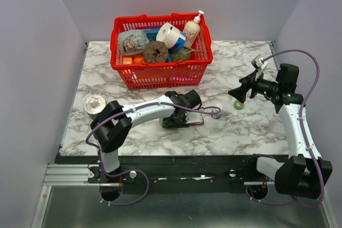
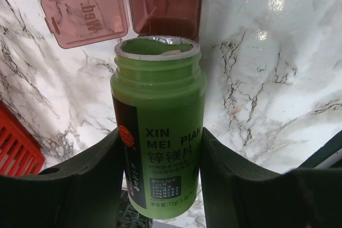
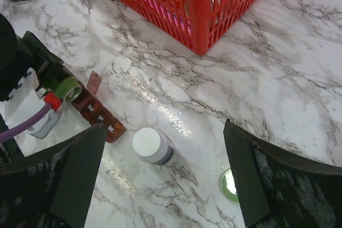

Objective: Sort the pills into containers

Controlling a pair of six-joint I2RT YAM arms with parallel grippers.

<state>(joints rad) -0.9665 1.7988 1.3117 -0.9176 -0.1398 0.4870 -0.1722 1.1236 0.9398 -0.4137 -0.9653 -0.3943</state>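
Gripping green bottle, left hand, containers cropped at top edge

Uncapped green btl in L gripper

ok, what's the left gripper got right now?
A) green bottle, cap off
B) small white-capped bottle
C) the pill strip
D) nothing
A: in the left wrist view the left gripper is closed on the green bottle, whose uncapped mouth points at an open compartment of the pill strip.
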